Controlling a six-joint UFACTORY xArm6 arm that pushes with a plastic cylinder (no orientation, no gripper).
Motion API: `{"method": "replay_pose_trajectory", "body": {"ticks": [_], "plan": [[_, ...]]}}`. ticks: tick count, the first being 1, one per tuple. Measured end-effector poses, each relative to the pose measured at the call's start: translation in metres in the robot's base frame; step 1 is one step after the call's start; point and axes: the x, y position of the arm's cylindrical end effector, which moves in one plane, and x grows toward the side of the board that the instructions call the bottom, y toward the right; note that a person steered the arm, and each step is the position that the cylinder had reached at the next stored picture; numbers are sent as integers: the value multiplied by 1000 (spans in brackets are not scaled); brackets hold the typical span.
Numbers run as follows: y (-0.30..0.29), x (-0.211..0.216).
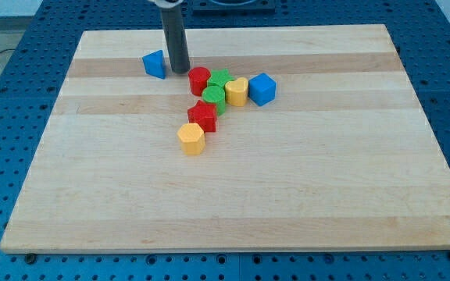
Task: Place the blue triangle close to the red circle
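Note:
The blue triangle (155,64) lies near the view's top, left of centre, on the wooden board (233,195). The red circle (199,80) stands a short way to its lower right, at the left end of a cluster of blocks. My tip (179,70) is on the board between the two, just right of the blue triangle and just up-left of the red circle. The dark rod rises from it out of the view's top.
Touching the red circle's right are a green block (219,78) and another green block (214,97), then a yellow heart-like block (237,91) and a blue cube (262,88). A red star (203,115) and a yellow hexagon (191,138) lie below.

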Motion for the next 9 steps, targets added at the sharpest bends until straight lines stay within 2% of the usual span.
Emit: {"method": "replay_pose_trajectory", "body": {"ticks": [1,2,3,4,8,9], "plan": [[-5,-43],[-71,-72],[-151,-77],[-165,-62],[-20,-2],[1,12]]}}
